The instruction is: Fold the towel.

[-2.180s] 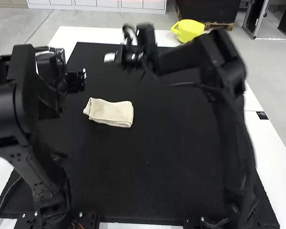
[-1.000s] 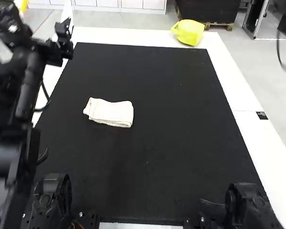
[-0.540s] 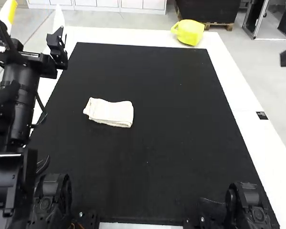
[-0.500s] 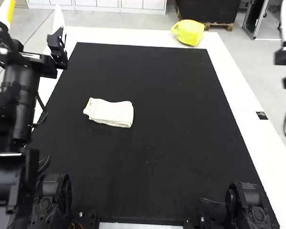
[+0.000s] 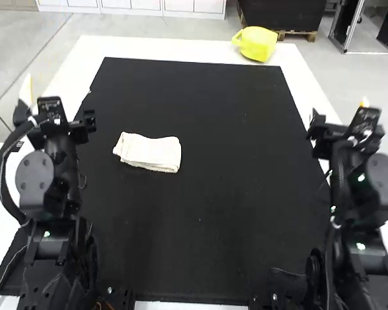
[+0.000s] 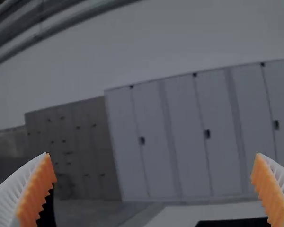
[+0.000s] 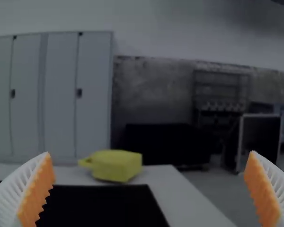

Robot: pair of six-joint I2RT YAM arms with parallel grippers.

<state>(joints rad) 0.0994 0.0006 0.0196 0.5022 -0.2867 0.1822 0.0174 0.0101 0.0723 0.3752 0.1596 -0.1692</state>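
Left tool and right tool had shifted, spread and empty, either side of the folded towel; we needed to settle both without brushing it.

White table, black mat on top, folded towel on the mat, yellow container beyond

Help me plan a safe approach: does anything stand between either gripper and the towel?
Nothing visible does. The towel lies folded on the black mat, between the left gripper and the right gripper. The yellow container sits at the table's far edge, beyond the mat and off both paths.
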